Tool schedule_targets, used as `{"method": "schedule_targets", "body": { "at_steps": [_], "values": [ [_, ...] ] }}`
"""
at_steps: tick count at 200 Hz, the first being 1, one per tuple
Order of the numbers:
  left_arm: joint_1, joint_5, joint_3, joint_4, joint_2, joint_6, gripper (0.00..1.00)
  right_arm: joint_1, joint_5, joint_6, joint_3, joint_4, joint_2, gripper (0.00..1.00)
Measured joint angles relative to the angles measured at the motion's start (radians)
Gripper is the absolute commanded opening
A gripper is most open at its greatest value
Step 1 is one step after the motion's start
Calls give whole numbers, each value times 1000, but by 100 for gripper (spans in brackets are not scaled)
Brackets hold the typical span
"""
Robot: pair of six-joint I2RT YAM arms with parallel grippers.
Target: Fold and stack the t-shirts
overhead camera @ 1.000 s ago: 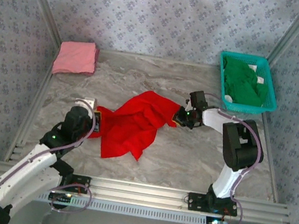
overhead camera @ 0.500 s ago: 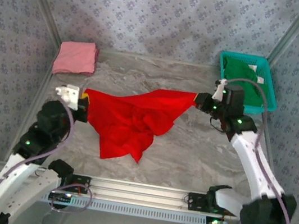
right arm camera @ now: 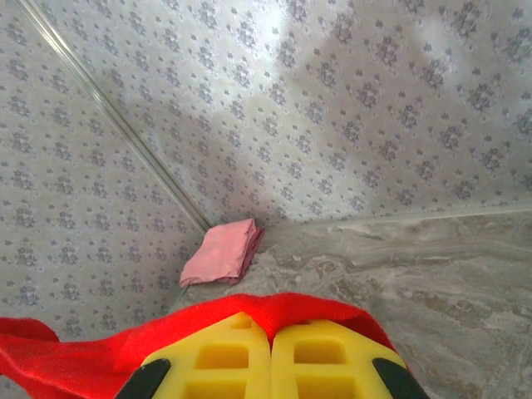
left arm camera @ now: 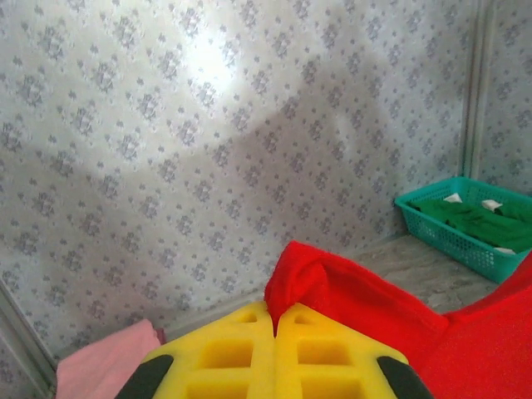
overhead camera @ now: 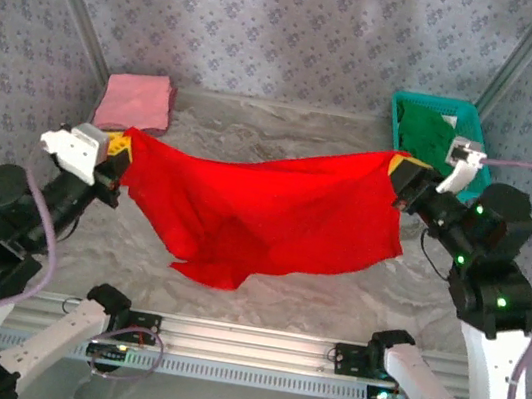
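The red t-shirt (overhead camera: 264, 209) hangs stretched in the air between both arms, its lower edge sagging toward the table. My left gripper (overhead camera: 123, 159) is shut on its left corner, where red cloth (left arm camera: 332, 287) bunches out between the yellow fingers (left arm camera: 224, 353). My right gripper (overhead camera: 401, 175) is shut on the right corner, with red cloth (right arm camera: 283, 307) draped over the fingertips (right arm camera: 324, 349). A folded pink t-shirt (overhead camera: 136, 102) lies at the back left corner, also seen as the pink t-shirt (right arm camera: 221, 252). The green t-shirt (overhead camera: 435, 143) lies in the teal basket (overhead camera: 478, 142).
The teal basket (left arm camera: 432, 224) stands at the back right by the wall. Patterned walls close in the table on three sides. A metal rail (overhead camera: 253, 344) runs along the near edge between the arm bases.
Both grippers have lifted and pulled apart, the left one leftward and the right one rightward. The red t-shirt has risen off the table from a crumpled heap and now hangs spread out.
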Motion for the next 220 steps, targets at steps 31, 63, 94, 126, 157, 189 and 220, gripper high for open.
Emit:
{"method": "schedule_targets", "body": {
  "at_steps": [31,63,94,126,157,189,220],
  "values": [
    [0,20,204,-123,84,0,0,2,32,0,75,-48,-14,0],
    [0,2,398,-179,234,44,0,2,110,0,104,-56,26,0],
    [67,16,457,-150,461,98,0,-1,179,1,73,2,172,0],
    [272,192,405,-27,768,104,0,-42,219,12,16,160,435,0],
    [317,227,422,69,1131,162,58,-77,248,38,11,318,780,19],
    [317,218,992,-78,1603,183,98,-121,228,73,247,301,1117,52],
    [321,261,1550,-264,1812,113,98,-148,204,80,319,279,1108,73]
  ]
}}
